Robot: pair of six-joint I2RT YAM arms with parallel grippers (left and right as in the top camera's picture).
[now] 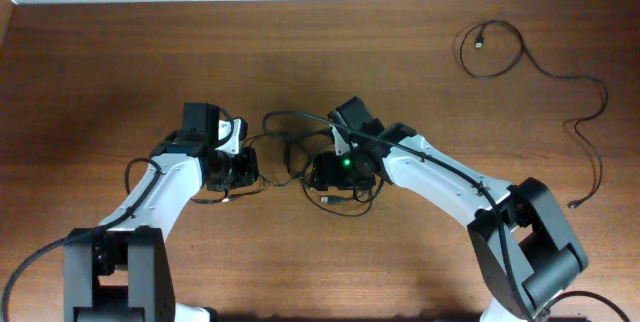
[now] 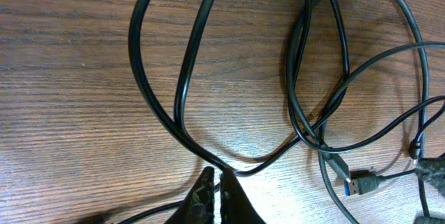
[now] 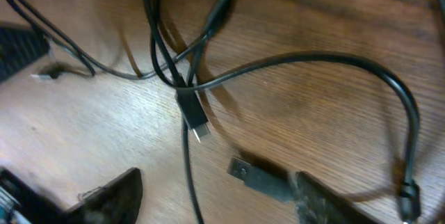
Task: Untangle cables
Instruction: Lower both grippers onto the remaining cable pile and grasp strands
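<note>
— closest to the lens on my left wrist view are the left pincer [image 2: 217, 181] tips, pressed together on a loop of the cables [image 2: 182, 92] where it bends down to them.
— and your right side?
— right pincer [image 3: 217, 179] is spread wide over the knot with nothing between its fingers. a flat plug [image 3: 252, 173] lies just beside one finger; touching or not, i can't tell.
— which step is that?
— i'd say pulling the tangle apart, mid-surface [image 1: 100, 62], between both arms. a loose cable [image 1: 545, 70] lies well apart at the far right. next i'd want the right side to close on a different strand, then draw the two apart slowly so the crossing slips rather than cinches.
— overhead any help?
— it hides part of the knot under the arms. the wrist views show the crossings more clearly, and only overhead shows that loose cable.
</note>
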